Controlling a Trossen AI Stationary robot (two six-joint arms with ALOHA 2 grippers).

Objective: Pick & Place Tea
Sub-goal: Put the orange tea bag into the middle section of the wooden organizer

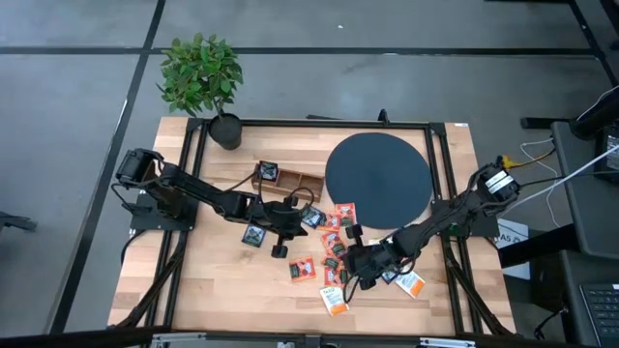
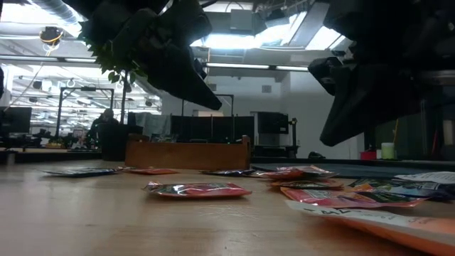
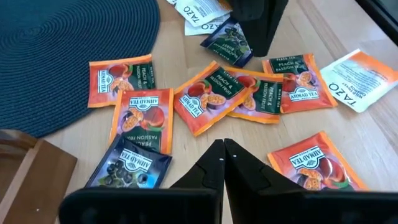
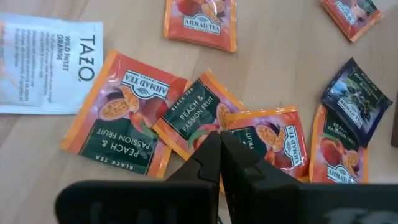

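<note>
Many tea sachets [image 1: 334, 253] lying loose mid-table, toward its front edge.
I am hovering both empty, closed grippers, left gripper [image 3: 224, 149] and right gripper [image 4: 219, 140]; overlapping packets risk a double pick.

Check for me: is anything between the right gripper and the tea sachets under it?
Nothing visible. The right gripper, shut, hangs directly over a cluster of overlapping red-orange sachets, with only bare air between them in the right wrist view. The left gripper, also shut, sits apart over the table's middle, not in the way.
</note>
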